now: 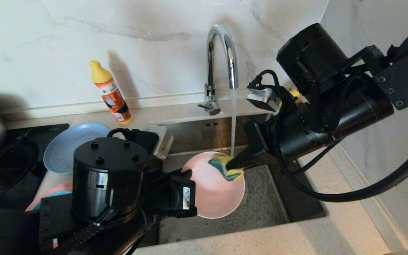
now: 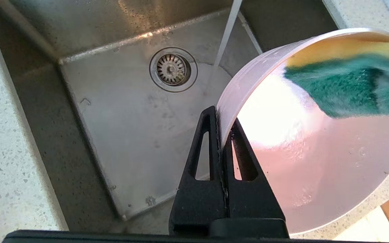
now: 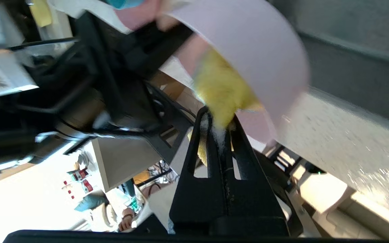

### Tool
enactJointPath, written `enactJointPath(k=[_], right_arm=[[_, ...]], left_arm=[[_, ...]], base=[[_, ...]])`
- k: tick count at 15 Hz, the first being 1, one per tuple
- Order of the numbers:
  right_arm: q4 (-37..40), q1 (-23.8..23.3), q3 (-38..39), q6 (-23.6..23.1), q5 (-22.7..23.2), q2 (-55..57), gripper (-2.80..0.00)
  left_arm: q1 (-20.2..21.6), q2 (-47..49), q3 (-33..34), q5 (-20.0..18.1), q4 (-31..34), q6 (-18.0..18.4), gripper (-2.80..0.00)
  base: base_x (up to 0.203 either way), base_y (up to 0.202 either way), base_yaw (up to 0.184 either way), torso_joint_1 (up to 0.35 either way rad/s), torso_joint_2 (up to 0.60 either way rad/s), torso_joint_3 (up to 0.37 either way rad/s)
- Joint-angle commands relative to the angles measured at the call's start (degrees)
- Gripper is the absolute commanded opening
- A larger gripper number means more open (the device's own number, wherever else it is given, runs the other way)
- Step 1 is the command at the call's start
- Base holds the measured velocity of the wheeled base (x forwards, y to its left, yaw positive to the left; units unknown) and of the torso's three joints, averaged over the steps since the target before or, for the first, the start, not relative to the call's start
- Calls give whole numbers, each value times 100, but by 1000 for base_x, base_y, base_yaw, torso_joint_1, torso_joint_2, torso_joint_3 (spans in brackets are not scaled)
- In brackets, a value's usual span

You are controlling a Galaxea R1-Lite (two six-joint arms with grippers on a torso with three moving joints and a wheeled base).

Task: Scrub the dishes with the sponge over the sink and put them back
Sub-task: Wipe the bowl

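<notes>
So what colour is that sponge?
Yellow with a green scouring side, sponge; clearest in the left wrist view.

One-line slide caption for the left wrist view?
Left claw grips pink bowl rim over sink while sponge scrubs inside.

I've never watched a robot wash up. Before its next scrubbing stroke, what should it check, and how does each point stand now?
1. Left pincer shut on the rim of the pink bowl: ok.
2. Right pincer shut on the sponge: ok.
3. Sponge lying against the bowl's inside: ok.
4. Bowl held over the sink, not the counter: ok.
5. Water running from the tap past the bowl's rim: ok.
6. Bowl scrubbed clean all over: cannot tell; the sponge hides part of it.
</notes>
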Motion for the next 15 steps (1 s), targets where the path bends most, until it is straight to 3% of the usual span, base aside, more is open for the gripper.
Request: enactJointPath(k=[1, 9, 15], right_arm=[[71, -53, 274, -4, 14, -162, -280], [9, 724, 521, 12, 14, 250, -280], [-10, 753, 36, 20, 6, 497, -280]], left_arm=[[8, 9, -18, 21, -16, 0, -280], [35, 18, -185, 12, -16, 9, -280], [35, -17, -141, 12, -16, 0, -280]], base=[[0, 0, 0, 0, 0, 0], [0, 0, 0, 0, 0, 0], [0, 0, 0, 0, 0, 0]])
